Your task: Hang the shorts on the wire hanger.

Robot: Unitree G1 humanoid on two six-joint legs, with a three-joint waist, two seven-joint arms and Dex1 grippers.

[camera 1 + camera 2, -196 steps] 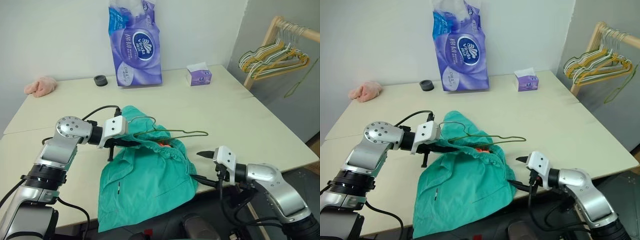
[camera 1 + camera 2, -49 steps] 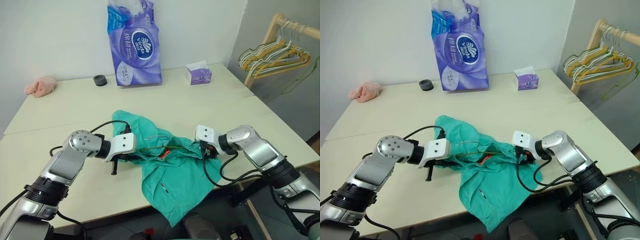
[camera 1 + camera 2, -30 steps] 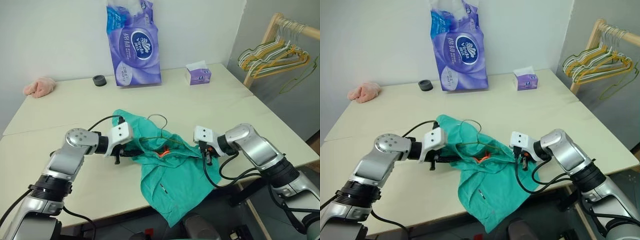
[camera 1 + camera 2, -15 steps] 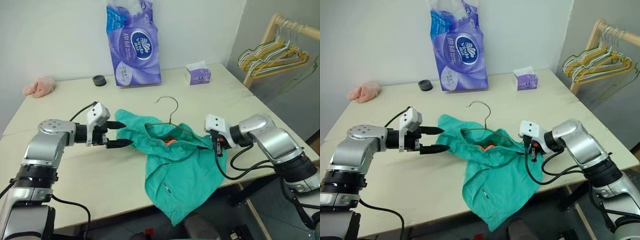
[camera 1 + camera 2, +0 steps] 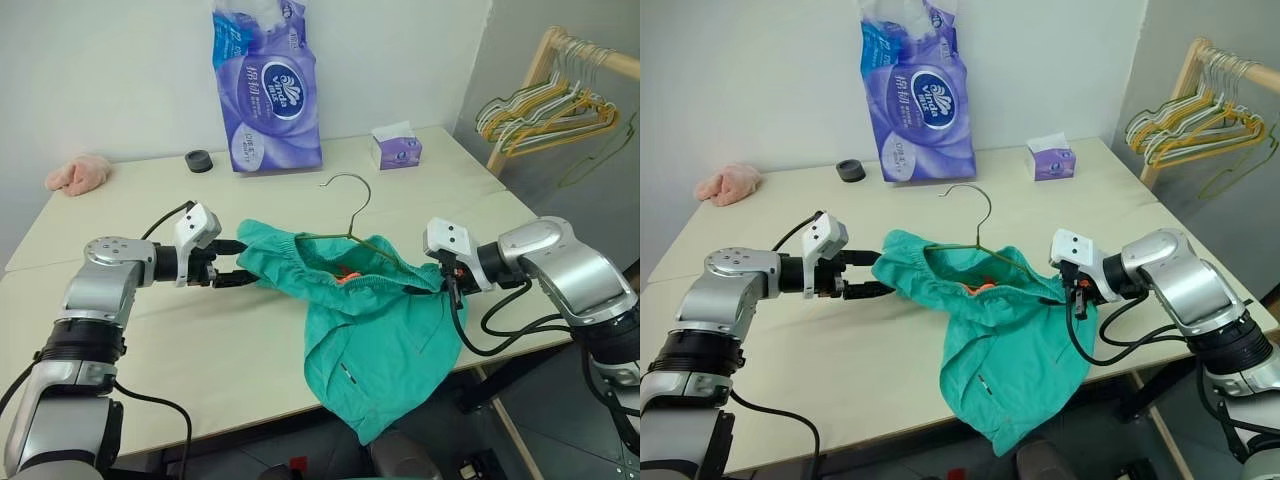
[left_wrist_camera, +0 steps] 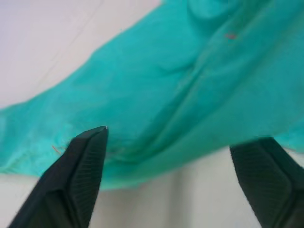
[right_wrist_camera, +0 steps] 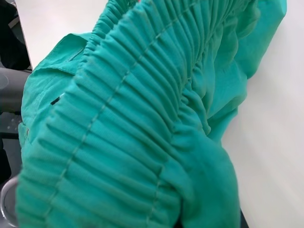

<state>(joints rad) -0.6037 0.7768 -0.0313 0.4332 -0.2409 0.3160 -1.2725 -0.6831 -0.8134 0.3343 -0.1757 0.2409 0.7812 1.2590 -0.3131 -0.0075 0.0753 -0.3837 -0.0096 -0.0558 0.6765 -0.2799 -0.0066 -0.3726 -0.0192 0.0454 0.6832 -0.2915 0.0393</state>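
Observation:
The teal shorts (image 5: 380, 330) lie at the table's front, one leg hanging over the edge. The wire hanger (image 5: 352, 195) runs through the gathered waistband, its hook standing up above the fabric. My right gripper (image 5: 446, 286) is shut on the right end of the waistband (image 7: 142, 109) and holds it off the table. My left gripper (image 5: 240, 264) is open at the left edge of the shorts. In the left wrist view its fingers (image 6: 85, 161) stand apart with the fabric (image 6: 180, 85) just beyond them.
A purple tissue pack (image 5: 268, 90), a small tissue box (image 5: 397, 150), a black roll (image 5: 200, 160) and a pink cloth (image 5: 75, 173) sit along the table's back. A wooden rack with several hangers (image 5: 545, 105) stands at the right.
My left gripper let go of the shorts, drew back to the left and opened. My right gripper rose and shifted right with the waistband, and the hanger's hook now stands upright.

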